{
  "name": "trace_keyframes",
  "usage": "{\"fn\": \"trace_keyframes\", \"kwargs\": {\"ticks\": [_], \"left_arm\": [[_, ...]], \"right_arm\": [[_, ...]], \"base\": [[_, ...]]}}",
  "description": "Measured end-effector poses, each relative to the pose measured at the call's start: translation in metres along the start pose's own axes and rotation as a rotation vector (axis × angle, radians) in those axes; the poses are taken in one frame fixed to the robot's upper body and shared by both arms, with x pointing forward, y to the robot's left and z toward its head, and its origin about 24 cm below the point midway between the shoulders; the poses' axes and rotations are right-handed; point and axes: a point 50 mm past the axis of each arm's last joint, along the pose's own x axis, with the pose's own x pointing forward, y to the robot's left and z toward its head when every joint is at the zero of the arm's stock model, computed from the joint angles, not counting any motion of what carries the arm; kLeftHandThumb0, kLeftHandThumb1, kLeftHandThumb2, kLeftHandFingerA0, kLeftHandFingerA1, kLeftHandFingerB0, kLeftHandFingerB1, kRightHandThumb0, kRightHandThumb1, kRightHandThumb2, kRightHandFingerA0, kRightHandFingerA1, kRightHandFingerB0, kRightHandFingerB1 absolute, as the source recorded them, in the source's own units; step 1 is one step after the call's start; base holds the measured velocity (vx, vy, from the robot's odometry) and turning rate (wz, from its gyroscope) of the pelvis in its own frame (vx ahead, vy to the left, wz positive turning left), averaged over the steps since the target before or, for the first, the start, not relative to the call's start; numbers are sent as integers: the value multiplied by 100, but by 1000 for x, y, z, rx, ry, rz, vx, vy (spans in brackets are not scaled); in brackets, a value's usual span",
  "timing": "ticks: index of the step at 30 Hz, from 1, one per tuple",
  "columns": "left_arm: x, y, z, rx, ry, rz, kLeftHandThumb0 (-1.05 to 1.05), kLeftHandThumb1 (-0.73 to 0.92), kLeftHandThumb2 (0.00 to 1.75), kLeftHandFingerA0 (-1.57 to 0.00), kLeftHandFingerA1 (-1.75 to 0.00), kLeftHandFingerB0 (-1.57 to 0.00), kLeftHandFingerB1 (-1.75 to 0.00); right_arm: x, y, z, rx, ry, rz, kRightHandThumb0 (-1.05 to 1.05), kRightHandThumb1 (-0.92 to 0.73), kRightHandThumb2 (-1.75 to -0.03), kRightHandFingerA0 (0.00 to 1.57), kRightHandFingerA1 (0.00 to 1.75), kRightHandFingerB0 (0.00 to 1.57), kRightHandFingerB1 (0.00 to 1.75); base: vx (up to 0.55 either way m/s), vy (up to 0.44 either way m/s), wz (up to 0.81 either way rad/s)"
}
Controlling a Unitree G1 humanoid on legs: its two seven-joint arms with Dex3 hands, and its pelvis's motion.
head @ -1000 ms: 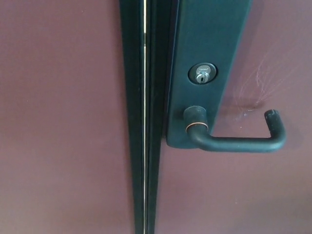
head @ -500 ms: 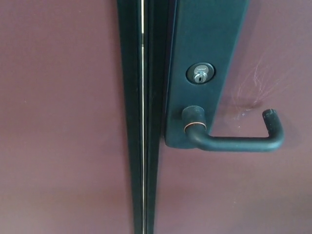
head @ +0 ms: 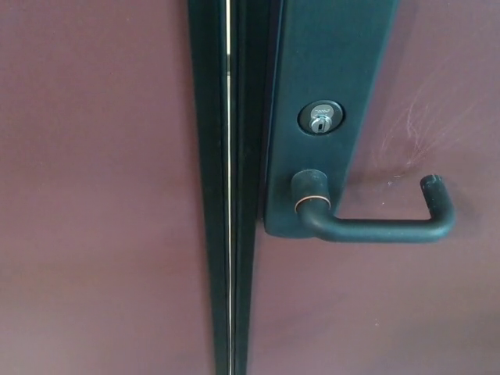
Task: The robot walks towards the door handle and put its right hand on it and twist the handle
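A black lever door handle (head: 375,226) fills the middle right of the head view. It runs level to the right from its round base (head: 310,191) and hooks back toward the door at its far end (head: 434,191). It is mounted on a tall dark plate (head: 328,78) that also carries a silver keyhole cylinder (head: 320,117). Neither of my hands shows in the picture.
The door leaf (head: 437,312) is dark maroon, with pale scratch marks (head: 414,129) above the handle's end. A black vertical frame strip (head: 226,187) with a thin bright gap separates it from a second maroon leaf (head: 94,187) on the left.
The whole picture shifted a few pixels left and up between the oldest frame and now, so the camera moved slightly. The handle itself stays level.
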Motion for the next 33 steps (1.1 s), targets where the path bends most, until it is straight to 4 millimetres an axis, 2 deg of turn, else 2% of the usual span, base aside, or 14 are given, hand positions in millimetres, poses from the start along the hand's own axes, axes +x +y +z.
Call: {"fn": "trace_keyframes", "kwargs": {"ticks": [11,17,26,27,28,29,31,32,33], "left_arm": [[1,0,2,0,-6,1,-13,73,61,-47,-44,-35,-37],[1,0,4,0,-11,1,-13,73,61,-47,-44,-35,-36],[2,1,5,1,-14,1,-14,73,61,-46,-43,-34,-36],[2,1,6,1,-16,2,-14,73,61,-46,-43,-34,-36],[2,1,7,1,-18,2,-14,73,61,-46,-43,-34,-36],[2,1,8,1,-22,2,-14,73,61,-46,-43,-34,-36],[3,1,10,1,-26,1,-14,73,61,-46,-43,-34,-36],[3,1,10,1,-28,0,-14,73,61,-46,-43,-34,-36],[3,1,11,1,-30,-1,-14,73,61,-46,-43,-34,-36]], "right_arm": [[17,-30,57,-9,-204,50,-51,-46,-54,82,62,73,50],[31,-34,93,-11,-333,129,-48,-43,-53,82,59,73,51],[52,-18,157,-26,-535,349,-47,-39,-52,79,56,70,47],[54,-16,164,-30,-555,375,-52,-33,-74,78,67,61,56],[56,-13,172,-36,-579,408,-48,-31,-74,75,67,58,56],[59,-9,181,-42,-604,444,-47,-38,-53,74,54,67,46],[63,-1,198,-57,-647,514,-44,-41,-53,74,53,66,45],[64,2,204,-63,-660,544,-43,-32,-75,67,65,50,54],[66,6,211,-69,-674,579,-43,-32,-75,67,65,50,54]], "base": [[0,0,0],[0,0,0],[0,0,0],[0,0,0],[0,0,0],[0,0,0],[0,0,0],[0,0,0],[0,0,0]]}}
